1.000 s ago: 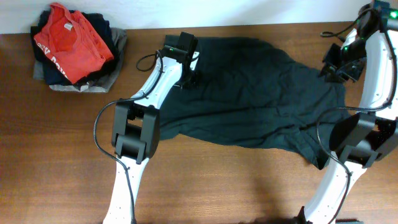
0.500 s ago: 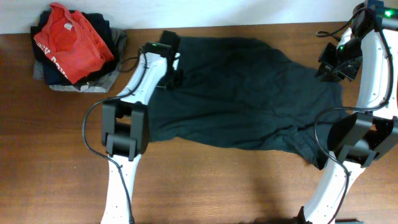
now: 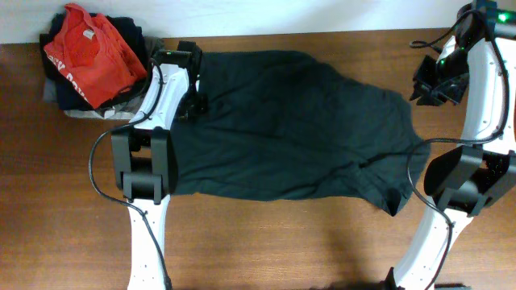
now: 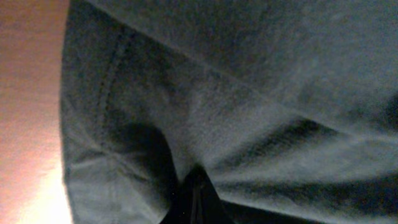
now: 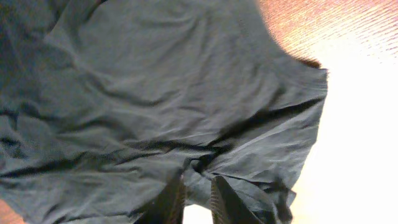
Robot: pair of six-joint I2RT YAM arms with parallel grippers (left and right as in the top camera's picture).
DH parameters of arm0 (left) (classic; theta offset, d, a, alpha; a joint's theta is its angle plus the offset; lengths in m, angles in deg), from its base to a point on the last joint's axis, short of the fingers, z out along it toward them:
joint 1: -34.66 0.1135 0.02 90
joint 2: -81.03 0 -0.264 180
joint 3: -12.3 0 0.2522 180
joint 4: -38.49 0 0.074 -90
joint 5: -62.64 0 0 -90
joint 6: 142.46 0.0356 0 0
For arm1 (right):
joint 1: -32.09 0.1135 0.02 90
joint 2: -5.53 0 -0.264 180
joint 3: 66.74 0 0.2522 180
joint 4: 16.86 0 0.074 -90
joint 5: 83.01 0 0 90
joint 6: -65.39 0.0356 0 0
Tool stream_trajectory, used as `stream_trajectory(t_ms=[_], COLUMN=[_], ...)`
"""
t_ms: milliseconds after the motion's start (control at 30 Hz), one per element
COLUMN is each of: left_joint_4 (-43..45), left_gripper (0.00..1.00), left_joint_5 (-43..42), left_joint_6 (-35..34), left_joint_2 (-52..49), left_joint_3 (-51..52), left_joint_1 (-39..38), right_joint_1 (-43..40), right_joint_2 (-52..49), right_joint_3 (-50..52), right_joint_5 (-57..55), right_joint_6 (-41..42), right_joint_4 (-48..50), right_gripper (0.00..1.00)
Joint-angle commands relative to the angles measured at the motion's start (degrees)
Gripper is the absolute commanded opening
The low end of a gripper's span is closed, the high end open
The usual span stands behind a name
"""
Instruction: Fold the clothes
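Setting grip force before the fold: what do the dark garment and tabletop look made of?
The dark garment: thin matte knit, likely cotton jersey; soft wrinkles, stitched hem in the left wrist view. The tabletop: wood or wood-look laminate, slightly glossy; brown grain streaks, glare.

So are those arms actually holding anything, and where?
Yes, the dark garment: the left gripper pinches its left edge near the top; the right gripper holds nothing.

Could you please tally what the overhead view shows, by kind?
robot arms: 2 (left arm, right arm)
dark garment, spread out: 1
pile of clothes, red T-shirt on top: 1
Total: 4
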State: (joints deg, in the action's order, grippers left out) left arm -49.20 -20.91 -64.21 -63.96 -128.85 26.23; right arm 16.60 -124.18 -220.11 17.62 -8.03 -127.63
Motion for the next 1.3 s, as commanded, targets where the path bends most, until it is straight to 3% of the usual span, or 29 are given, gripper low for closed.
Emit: stream_trajectory(t_ms=[0, 100, 233, 267, 300, 500, 600, 633, 667, 800, 900, 1267], left_joint_4=[-4.5, -9.7, -13.4, -14.4, -15.2, -20.4, -22.8, -22.8, -22.8, -22.8, -22.8, -20.8], left_gripper=[0.01, 0.01, 0.06, 0.07, 0.07, 0.11, 0.2, 0.39, 1.0, 1.0, 1.0, 1.0], left_joint_5=[11.1, 14.0, 14.4, 14.4, 14.4, 14.4, 14.3, 13.9, 13.7, 13.7, 12.9, 8.7], left_joint_6=[-8.8, -14.3, -14.8, -15.5, -16.1, -16.1, -15.8, -15.0, -14.6, -8.7, -8.3, -8.3], left_joint_2=[-2.4, -2.4, -2.4, -2.4, -2.4, -2.4, -2.4, -2.3, -2.2, -2.2, -2.2, -1.4], left_joint_3=[-2.1, -4.9, -8.4, -9.4, -10.3, -18.2, -22.9, -24.0, -24.9, -26.5, -26.5, -26.5], left_joint_1=[0.7, 0.7, 0.7, 0.7, 0.7, 0.7, 0.7, 0.7, 0.7, 0.7, 0.7, 0.7], right_joint_1=[2.5, 4.4, 6.7, 7.2, 7.6, 8.3, 8.3, 8.4, 8.4, 8.8, 9.5, 13.0], right_joint_2=[1.2, 1.2, 1.2, 1.2, 1.2, 1.2, 1.9, 2.3, 2.8, 6.0, 9.8, 32.5], right_joint_3=[-0.5, -0.5, -0.5, -0.5, -0.5, -0.5, -0.5, -0.5, -0.5, -0.3, 1.7, 35.8], right_joint_5=[-1.0, -3.3, -6.8, -6.8, -6.8, -6.9, -6.8, -6.8, -6.8, -6.9, -8.4, -9.2], right_joint_6=[-0.3, -0.3, -0.3, -0.3, -0.3, 3.5, 4.9, 4.9, 4.9, 4.8, 4.7, 5.4], right_joint_4=[-0.3, -0.3, -0.3, -0.3, -0.3, -0.3, -0.3, -0.3, -0.3, -0.3, -0.3, -0.1], right_gripper=[0.24, 0.31, 0.68, 0.88, 0.99, 0.99, 0.99, 0.99, 0.99, 0.99, 0.99, 0.99])
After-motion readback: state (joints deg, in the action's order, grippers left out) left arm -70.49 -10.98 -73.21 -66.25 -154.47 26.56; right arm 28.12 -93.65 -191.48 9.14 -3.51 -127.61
